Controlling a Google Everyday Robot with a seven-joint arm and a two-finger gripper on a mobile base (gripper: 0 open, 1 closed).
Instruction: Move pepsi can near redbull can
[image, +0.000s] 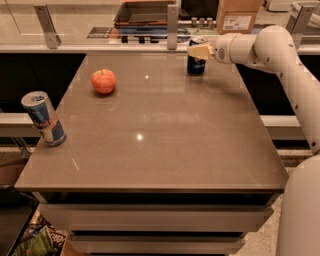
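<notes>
The pepsi can, dark blue with a silver top, stands upright at the far right of the table. My gripper reaches in from the right and is at the can's upper part, covering some of its top. The redbull can, slim with blue and silver panels, stands at the table's left edge, far from the pepsi can.
A red apple lies at the far left of the brown table. My white arm runs along the right side. A rail with metal posts and a counter with boxes stand behind the table.
</notes>
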